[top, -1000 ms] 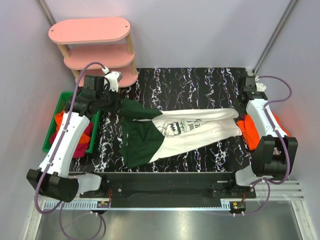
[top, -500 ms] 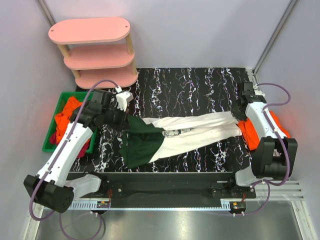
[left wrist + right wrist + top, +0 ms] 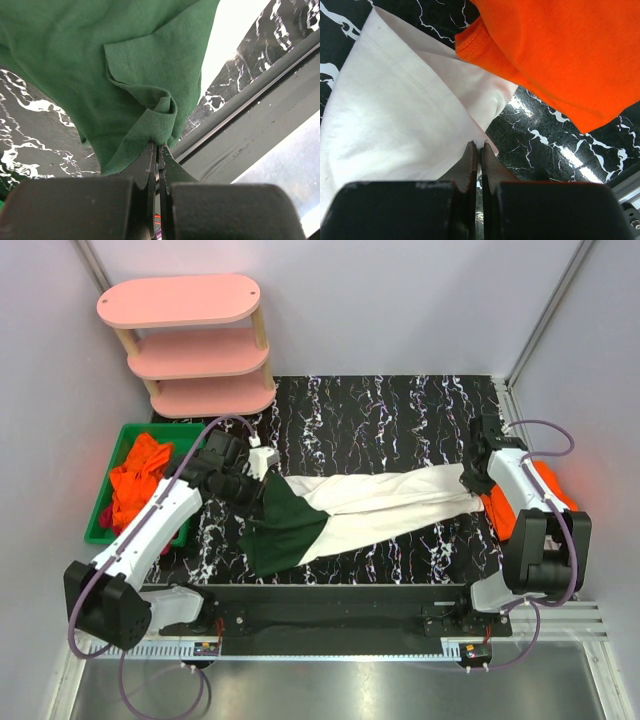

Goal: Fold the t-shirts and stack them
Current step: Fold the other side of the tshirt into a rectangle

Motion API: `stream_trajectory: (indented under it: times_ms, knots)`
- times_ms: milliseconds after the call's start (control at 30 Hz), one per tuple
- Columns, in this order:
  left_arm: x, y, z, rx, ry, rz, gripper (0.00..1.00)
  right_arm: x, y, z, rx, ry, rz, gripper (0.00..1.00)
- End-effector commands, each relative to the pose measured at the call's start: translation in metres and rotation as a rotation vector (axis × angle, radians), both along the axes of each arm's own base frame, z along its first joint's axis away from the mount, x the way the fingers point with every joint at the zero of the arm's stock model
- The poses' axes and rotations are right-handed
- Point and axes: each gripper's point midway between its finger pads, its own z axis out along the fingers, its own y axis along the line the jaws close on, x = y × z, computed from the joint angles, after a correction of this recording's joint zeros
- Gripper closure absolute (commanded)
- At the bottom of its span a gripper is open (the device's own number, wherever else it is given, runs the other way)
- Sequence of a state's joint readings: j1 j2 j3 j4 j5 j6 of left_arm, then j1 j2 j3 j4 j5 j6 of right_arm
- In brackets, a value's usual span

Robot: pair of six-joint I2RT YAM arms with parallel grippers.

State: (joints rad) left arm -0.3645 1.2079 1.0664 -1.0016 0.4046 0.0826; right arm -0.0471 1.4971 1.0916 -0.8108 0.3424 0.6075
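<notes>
Left gripper [image 3: 158, 146] pinches the white t-shirt [image 3: 385, 502] by its green sleeve — right gripper [image 3: 479, 145] is clamped on the white hem — the cloth stretched across mid-frame, an orange t-shirt [image 3: 560, 50] at its right end.

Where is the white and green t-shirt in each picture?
Top view: the t-shirt lies stretched across the middle of the table.
Left wrist: its green sleeve fills the upper left, pinched by the left gripper.
Right wrist: its white cloth fills the left, pinched by the right gripper, beside an orange t-shirt.
Shared landmark: the black marbled table shows in all three.
</notes>
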Motion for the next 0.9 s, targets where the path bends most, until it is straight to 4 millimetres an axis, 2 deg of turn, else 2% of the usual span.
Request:
stream_trajectory:
  times_ms: [0, 433, 667, 733, 867]
  knots:
    - [0.003, -0.005, -0.010, 0.003, 0.016, -0.034, 1.00, -0.002, -0.004, -0.005, -0.011, 0.025, -0.022, 1.00]
    - [-0.002, -0.012, -0.062, 0.114, 0.222, -0.084, 1.00, -0.012, -0.008, -0.017, -0.028, 0.116, -0.027, 1.00]
    - [-0.010, -0.019, -0.053, 0.084, 0.221, -0.153, 1.00, -0.019, -0.009, -0.020, -0.035, 0.147, -0.037, 1.00]
    - [-0.013, -0.021, -0.046, 0.073, 0.210, -0.184, 1.00, -0.022, -0.007, -0.027, -0.023, 0.173, -0.029, 1.00]
    - [-0.018, -0.025, -0.048, 0.078, 0.229, -0.222, 1.00, -0.022, -0.002, -0.039, 0.007, 0.220, -0.020, 1.00]
